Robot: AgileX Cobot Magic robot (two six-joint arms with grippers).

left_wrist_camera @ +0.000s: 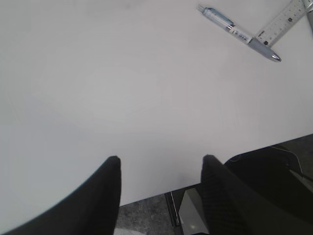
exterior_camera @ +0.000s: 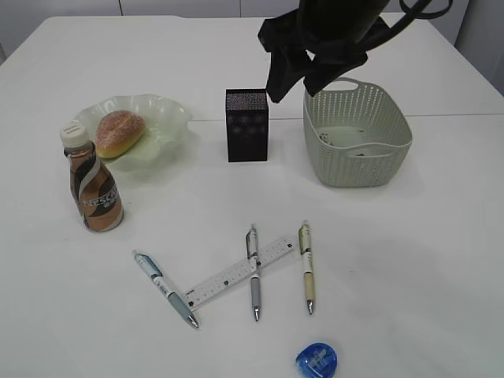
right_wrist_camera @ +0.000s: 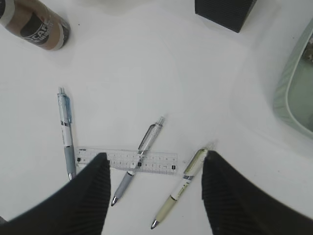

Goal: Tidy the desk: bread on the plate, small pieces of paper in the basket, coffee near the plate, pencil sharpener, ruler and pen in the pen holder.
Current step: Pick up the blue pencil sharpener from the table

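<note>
The bread (exterior_camera: 119, 131) is already seen on the plate (exterior_camera: 169, 110), the coffee bottle (exterior_camera: 92, 181) is placed just beside it at 7 o'clock, and paper pieces are seen inside the basket (exterior_camera: 358, 134). The stationery step is judged to be in hand. Three pens, among them the grey pen (right_wrist_camera: 137, 159) crossing the ruler (right_wrist_camera: 127, 160), and the pencil sharpener (exterior_camera: 317, 360) are left on the desk (exterior_camera: 409, 260). The right hand (right_wrist_camera: 154, 196) is held half open and empty above them; the left hand (left_wrist_camera: 161, 196) is also half open and empty. A descent onto one pen is needed, then carrying to the pen holder (exterior_camera: 247, 124) at 12 o'clock.
</note>
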